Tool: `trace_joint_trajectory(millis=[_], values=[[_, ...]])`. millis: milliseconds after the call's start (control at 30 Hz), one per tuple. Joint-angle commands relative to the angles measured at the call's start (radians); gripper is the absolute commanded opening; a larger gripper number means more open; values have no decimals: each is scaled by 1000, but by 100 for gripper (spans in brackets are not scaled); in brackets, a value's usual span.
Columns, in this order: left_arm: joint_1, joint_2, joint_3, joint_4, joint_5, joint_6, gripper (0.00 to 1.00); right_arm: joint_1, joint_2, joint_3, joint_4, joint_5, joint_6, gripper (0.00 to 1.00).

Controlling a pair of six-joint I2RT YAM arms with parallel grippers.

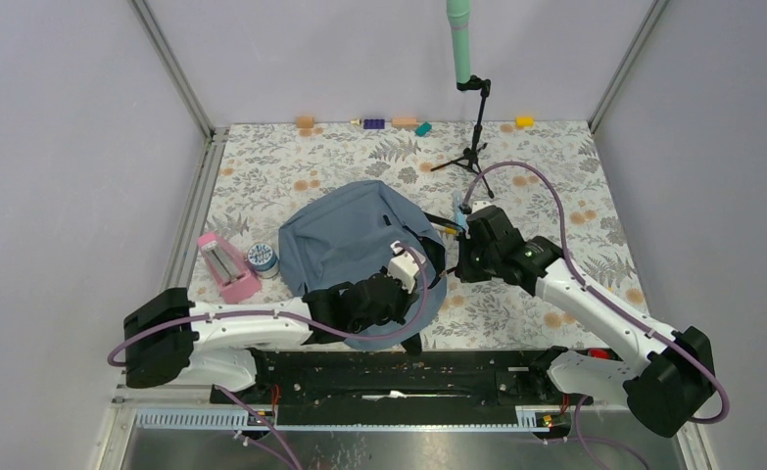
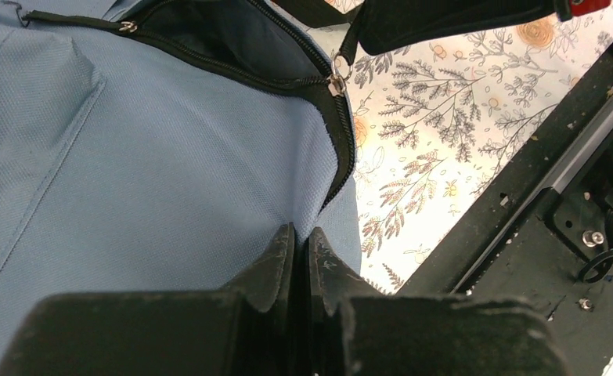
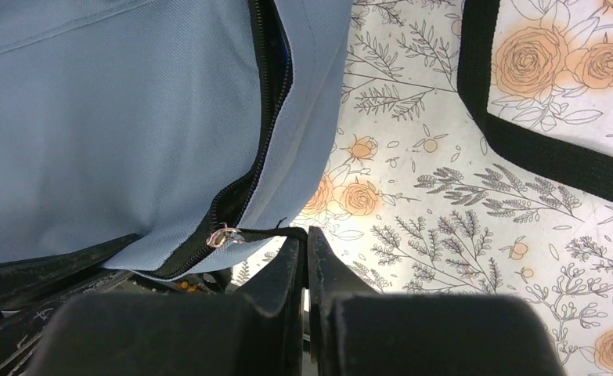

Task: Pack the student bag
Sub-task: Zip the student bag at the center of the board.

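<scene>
The frame edges are cutting off the student bag (image 2: 131,172) above and to the left of the left claw (image 2: 301,235), and shadow is hiding the bag's inside beyond that claw. The pull cord (image 3: 268,232) is vanishing between the pressed-together tips of the right claw (image 3: 304,235). Far beyond both claws, the coloured blocks (image 1: 373,123) are showing too small to identify.

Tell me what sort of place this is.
Probably a lab's robot test booth, not a classroom: grey wall panels on metal posts box in a flowered tablecloth, and a left arm and right arm are bolted to a black rail.
</scene>
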Motion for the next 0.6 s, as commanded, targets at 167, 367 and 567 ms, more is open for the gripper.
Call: trace_joint_trajectory(millis=[167,367,567], values=[[-19,-106,-101,-150,3,-29,0,-117,13,85,-38,229,-94,0],[-36,-162,-145,-147,52,-21,0,-144,125,141,-14,227,-122,0],[-41,-189,-160,-221,-20,-72,0,-194,133,163,-28,232,-149,0]])
